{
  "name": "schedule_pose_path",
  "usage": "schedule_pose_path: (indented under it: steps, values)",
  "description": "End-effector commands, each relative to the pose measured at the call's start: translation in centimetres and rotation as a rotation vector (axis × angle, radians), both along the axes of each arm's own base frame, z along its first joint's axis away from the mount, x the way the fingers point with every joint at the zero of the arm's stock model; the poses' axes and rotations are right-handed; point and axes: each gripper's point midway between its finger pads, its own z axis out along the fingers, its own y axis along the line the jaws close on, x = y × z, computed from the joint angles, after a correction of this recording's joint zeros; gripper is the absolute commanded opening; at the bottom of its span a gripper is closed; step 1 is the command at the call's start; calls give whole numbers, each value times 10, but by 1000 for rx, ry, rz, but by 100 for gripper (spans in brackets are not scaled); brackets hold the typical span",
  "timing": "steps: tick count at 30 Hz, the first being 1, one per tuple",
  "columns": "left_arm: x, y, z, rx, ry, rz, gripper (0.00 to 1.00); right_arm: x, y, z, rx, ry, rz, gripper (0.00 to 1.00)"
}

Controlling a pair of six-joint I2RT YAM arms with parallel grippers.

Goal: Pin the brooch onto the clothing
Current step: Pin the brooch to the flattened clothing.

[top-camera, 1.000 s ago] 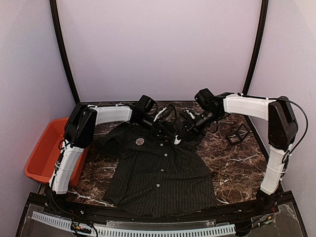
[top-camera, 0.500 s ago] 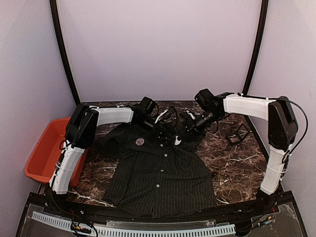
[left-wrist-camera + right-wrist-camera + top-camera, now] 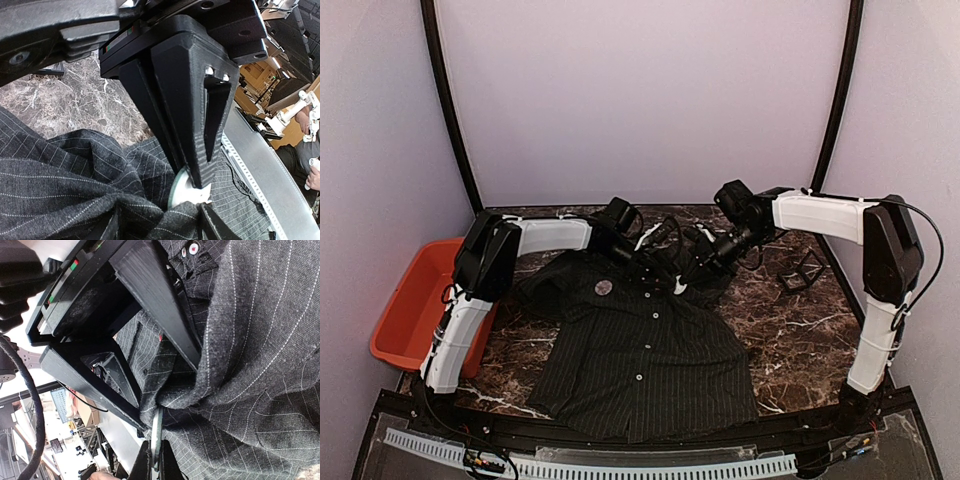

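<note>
Left wrist view: left gripper (image 3: 187,177) part-open, around clothing fold; right gripper closed, pinching brooch (image 3: 180,196) by rim. Fabric likely soft, limp, bunches; hold fold taut.

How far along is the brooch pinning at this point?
Done: the shirt lies spread out, and the left gripper is part-open around a bunched fold at its upper end. In hand: the right gripper holds the pale round brooch edge-on against that fold. Left: pushing the pin through and closing it; no fastening shows yet.
</note>
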Motion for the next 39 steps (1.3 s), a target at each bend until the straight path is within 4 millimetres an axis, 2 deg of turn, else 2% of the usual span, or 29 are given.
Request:
schedule_pose_path:
  steps: [1,15,30,39]
  values:
    - [-7,-11,1,-8,5,-19,49,-6,15,27,90,-53,49,0]
    - [0,-14,-4,0,17,13,48,-7,20,30,103,-60,61,0]
    - [-11,-18,-8,17,2,-8,49,-8,27,48,169,-60,72,0]
    - [-3,-20,-15,69,-34,30,48,-8,28,54,182,-63,70,0]
